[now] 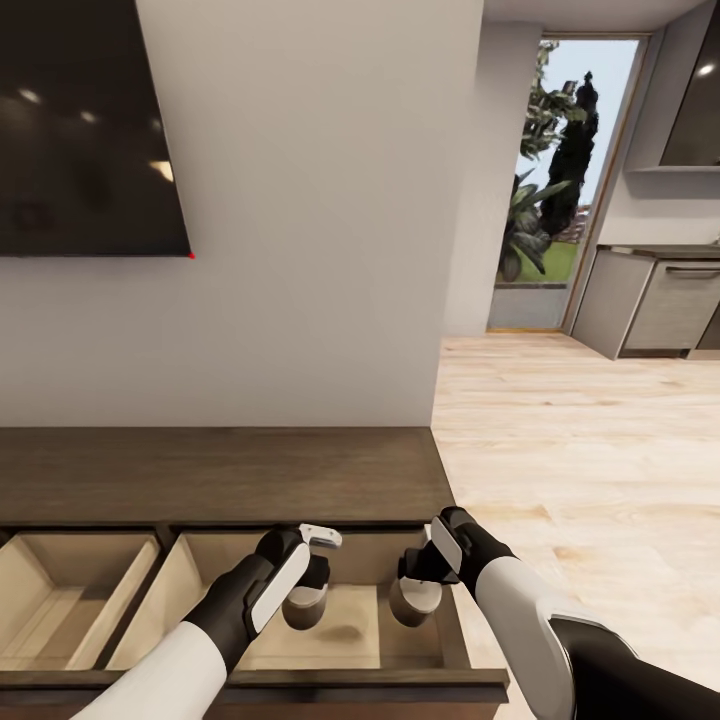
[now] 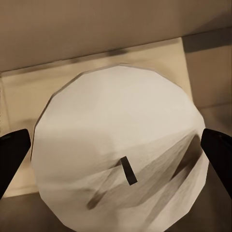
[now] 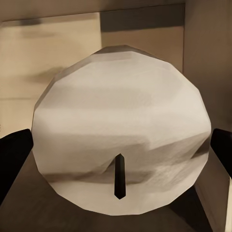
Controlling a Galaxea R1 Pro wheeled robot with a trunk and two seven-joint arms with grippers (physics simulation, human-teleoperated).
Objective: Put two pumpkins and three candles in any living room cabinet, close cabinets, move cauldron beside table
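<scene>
The long dark-brown cabinet (image 1: 220, 475) stands against the wall with two drawers pulled open, showing pale insides. Both of my hands reach into the right drawer (image 1: 365, 640). My left gripper (image 1: 305, 588) is shut on a pale candle (image 1: 304, 608), which hangs a little above the drawer floor and casts a shadow there. My right gripper (image 1: 416, 582) is shut on a second candle (image 1: 415, 603) near the drawer's right wall. In the left wrist view the candle (image 2: 116, 121) sits between the dark fingertips (image 2: 13, 154), wick up. The right wrist view has its candle (image 3: 121, 111) framed the same way by the fingertips (image 3: 14, 154).
The left open drawer (image 1: 70, 590) holds nothing that I can see. A dark TV (image 1: 85, 120) hangs on the white wall above the cabinet. To the right lie pale wood floor (image 1: 580, 450), a glass door (image 1: 560, 180) and grey kitchen cupboards (image 1: 660, 300).
</scene>
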